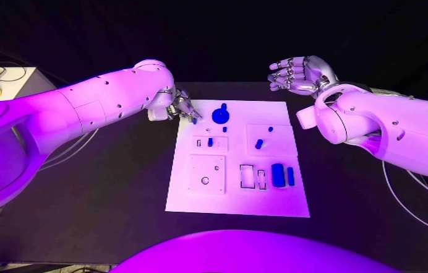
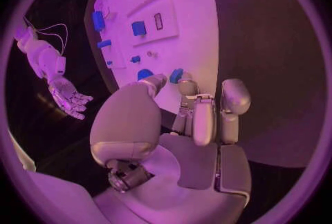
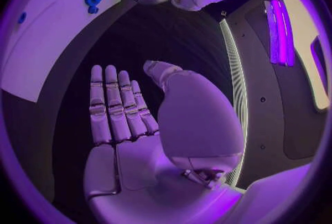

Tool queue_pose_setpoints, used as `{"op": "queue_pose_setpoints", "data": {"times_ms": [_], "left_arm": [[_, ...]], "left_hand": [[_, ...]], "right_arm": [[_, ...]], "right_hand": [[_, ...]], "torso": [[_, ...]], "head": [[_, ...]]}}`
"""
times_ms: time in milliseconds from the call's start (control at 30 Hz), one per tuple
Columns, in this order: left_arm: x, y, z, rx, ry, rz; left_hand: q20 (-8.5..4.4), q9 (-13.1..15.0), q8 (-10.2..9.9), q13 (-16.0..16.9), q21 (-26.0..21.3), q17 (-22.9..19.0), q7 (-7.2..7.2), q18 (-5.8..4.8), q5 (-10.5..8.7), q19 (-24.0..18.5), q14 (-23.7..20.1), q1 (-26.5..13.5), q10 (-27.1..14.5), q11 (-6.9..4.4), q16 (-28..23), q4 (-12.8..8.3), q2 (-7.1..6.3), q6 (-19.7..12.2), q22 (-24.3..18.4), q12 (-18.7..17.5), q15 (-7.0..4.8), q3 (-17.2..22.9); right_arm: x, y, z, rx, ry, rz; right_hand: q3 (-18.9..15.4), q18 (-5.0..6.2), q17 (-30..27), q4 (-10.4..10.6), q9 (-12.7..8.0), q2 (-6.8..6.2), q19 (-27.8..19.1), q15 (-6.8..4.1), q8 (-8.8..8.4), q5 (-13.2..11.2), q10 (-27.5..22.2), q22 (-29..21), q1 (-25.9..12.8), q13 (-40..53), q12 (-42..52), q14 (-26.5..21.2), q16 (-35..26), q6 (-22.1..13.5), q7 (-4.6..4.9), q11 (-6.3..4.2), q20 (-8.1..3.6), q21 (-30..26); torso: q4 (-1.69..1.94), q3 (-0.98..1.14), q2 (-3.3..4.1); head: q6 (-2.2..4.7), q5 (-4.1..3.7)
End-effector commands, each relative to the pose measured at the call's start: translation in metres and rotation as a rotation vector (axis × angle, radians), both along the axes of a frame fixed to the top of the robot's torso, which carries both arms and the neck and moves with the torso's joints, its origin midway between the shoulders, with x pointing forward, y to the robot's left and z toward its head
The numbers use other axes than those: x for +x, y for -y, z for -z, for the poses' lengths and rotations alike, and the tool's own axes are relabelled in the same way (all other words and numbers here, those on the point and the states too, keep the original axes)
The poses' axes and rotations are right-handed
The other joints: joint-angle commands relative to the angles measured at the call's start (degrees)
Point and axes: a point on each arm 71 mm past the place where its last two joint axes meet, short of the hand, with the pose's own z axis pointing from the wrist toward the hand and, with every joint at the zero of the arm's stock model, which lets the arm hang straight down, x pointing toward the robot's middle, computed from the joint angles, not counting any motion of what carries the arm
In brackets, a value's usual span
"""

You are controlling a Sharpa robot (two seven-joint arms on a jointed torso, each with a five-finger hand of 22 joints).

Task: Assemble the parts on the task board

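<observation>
The white task board (image 1: 268,199) lies in the middle of the black table. On it are a round blue part (image 1: 220,115), small blue pegs (image 1: 210,142) (image 1: 258,143) and two long blue bars (image 1: 278,174) beside empty slots (image 1: 247,176). My left hand (image 1: 183,108) hovers at the board's far left corner and reaches for a small blue part (image 2: 176,74) with thumb and fingers part open. My right hand (image 1: 299,75) is raised beyond the board's far right corner, palm (image 3: 121,124) flat and fingers apart, holding nothing.
A square plate with a hole (image 1: 206,174) sits on the board's left half. Bare black table (image 1: 98,192) lies to both sides of the board. A pale box (image 1: 18,81) stands at the far left edge.
</observation>
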Motion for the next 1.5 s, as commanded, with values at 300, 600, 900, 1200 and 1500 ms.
{"op": "queue_pose_setpoints", "data": {"times_ms": [300, 600, 900, 1200, 1500], "left_arm": [[0.000, 0.002, 0.000, -0.032, 0.005, -0.010], [-0.001, 0.003, 0.000, -0.065, -0.010, -0.009], [-0.004, 0.000, -0.001, -0.107, -0.002, -0.034], [-0.016, -0.006, -0.006, -0.161, -0.002, -0.059], [-0.038, -0.005, -0.014, -0.178, 0.017, -0.020]], "left_hand": [[0.25, -0.8, 0.0, -0.6, -0.4, 3.6, -0.55, 0.57, 0.27, -0.2, 2.6, 6.9, -0.6, -0.62, 0.1, -2.1, 3.42, 0.8, 0.1, 0.0, -0.08, 5.3], [0.01, 0.1, 2.5, -2.2, -0.1, 3.8, -0.46, 0.54, -1.57, -0.2, 2.7, 10.3, -0.5, -0.61, 0.2, -8.9, 2.56, 0.1, 0.6, -1.0, -0.12, 17.5], [-0.06, 0.5, 3.8, -3.5, 0.6, 4.3, -0.33, 0.45, -1.56, 0.1, 2.9, 8.3, -0.1, -0.64, 0.5, -12.7, 1.07, 0.4, 1.5, -1.6, -0.14, 23.5], [-0.53, 0.8, 5.3, -5.2, 1.6, 5.4, -0.88, 0.26, -0.90, 0.9, 3.4, 4.9, 1.1, -1.23, 1.0, -14.9, -0.51, 1.5, 2.8, -2.3, -0.67, 28.2], [-1.51, 3.3, 9.2, -2.4, 2.6, 6.4, -2.26, 0.02, 5.24, 1.9, 3.9, -1.2, 3.9, -2.46, 1.4, -17.5, -3.10, 3.2, 4.3, -0.5, -1.80, 34.1]], "right_arm": [[0.000, 0.000, -0.001, 0.010, 0.015, 0.004], [0.001, 0.000, 0.000, 0.015, 0.006, 0.005], [0.002, 0.001, 0.000, 0.020, 0.002, 0.008], [0.002, 0.003, 0.001, 0.021, -0.003, 0.011], [0.002, 0.005, 0.002, 0.020, -0.011, 0.011]], "right_hand": [[0.3, 0.69, -0.9, -1.0, -0.4, -0.01, 0.1, 0.22, -0.44, 2.2, 0.9, -1.4, -0.7, -1.3, -0.4, 0.6, -0.8, 0.0, 3.46, 0.10, 0.56, -0.1], [0.6, 0.68, -1.4, -1.3, -0.6, 0.02, 0.2, 0.24, -0.57, 3.4, 1.0, -2.1, -1.0, -2.0, -0.6, 0.9, -1.2, 0.0, 3.54, 0.14, 0.57, -0.1], [0.6, 0.66, -1.7, -1.3, -0.7, 0.16, 0.2, 0.31, -0.66, 4.0, 1.0, -2.6, -1.6, -2.5, -0.7, 0.9, -1.5, 0.0, 3.63, 0.22, 0.62, -0.1], [0.6, 0.64, -2.0, -1.2, -0.8, 0.24, 0.2, 0.38, -0.75, 4.5, 1.0, -3.0, -1.9, -2.8, -0.7, 0.9, -1.7, 0.0, 3.68, 0.28, 0.67, -0.1], [0.6, 0.63, -2.2, -1.2, -0.9, 0.24, 0.1, 0.45, -0.84, 4.8, 0.8, -3.4, -2.2, -3.0, -0.8, 0.8, -1.9, -0.1, 3.74, 0.35, 0.73, -0.1]], "torso": [[-0.01, 0.00, 0.01], [0.00, 0.04, -0.01], [0.01, 0.06, -0.02], [0.09, 0.12, -0.09], [0.19, 0.19, -0.27]], "head": [[0.01, 0.03], [0.01, 0.04], [0.01, 0.01], [0.01, -0.06], [0.01, 0.11]]}}
